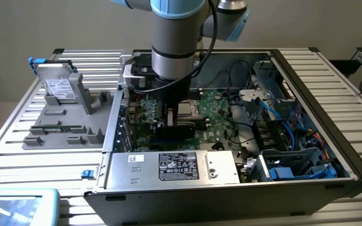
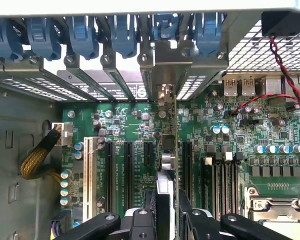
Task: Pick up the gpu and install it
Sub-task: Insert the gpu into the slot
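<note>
I'm down inside the open computer case (image 1: 332, 155), my arm (image 1: 176, 42) reaching straight in over the motherboard (image 1: 222, 110). My pincer (image 2: 166, 210) stands part-way open, jaws closed in on the gpu (image 2: 168, 155), one black finger (image 2: 151, 200) on each side of the card. I have it gripped edge-on: in the wrist view it shows as a thin upright blade running from my fingertips away toward the rear slot brackets (image 2: 115, 80), its metal end bracket (image 2: 162, 65) sitting among them, under the row of blue retention clips (image 2: 125, 35).

The card stands upright over the expansion slots (image 2: 127, 170), between the dark slots on either side of it. I cannot tell whether its lower edge is seated in a slot or just above one.

In the exterior view, the gpu shows as a dark block just below my wrist, near the centre of the board. The processor socket (image 1: 187, 110) is just at one to two o'clock from my pincer. The silver power supply (image 1: 175, 167) with its label lies at six o'clock. Toward three to four o'clock are the blue cables (image 1: 282, 110) and drive bay (image 1: 294, 162). Outside the case, at nine o'clock, a grey parts tray (image 1: 74, 127) rests on the slatted table (image 1: 17, 155), with a silver hard drive (image 1: 60, 89) propped at its far end.
</note>
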### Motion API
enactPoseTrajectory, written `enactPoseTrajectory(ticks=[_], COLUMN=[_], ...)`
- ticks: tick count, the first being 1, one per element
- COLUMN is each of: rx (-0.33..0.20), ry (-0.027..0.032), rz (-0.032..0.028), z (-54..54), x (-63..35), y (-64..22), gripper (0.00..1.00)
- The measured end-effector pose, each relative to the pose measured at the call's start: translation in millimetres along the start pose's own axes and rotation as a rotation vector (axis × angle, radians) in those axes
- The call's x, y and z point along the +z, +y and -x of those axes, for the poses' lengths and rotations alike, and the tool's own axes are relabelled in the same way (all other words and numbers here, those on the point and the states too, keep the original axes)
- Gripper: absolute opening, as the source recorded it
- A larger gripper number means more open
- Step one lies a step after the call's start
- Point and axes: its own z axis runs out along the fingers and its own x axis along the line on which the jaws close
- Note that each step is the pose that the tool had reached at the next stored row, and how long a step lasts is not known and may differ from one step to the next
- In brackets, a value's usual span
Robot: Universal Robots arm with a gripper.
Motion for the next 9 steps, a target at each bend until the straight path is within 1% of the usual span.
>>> enactPoseTrajectory(ticks=[4, 9], rx=[0.0, 0.0], ry=[0.0019, 0.0021], rz=[0.0, -0.0001], z=[0.1, 0.0], x=[0.7, 0.7], y=[0.0, 0.0], gripper=[0.28, 0.28])
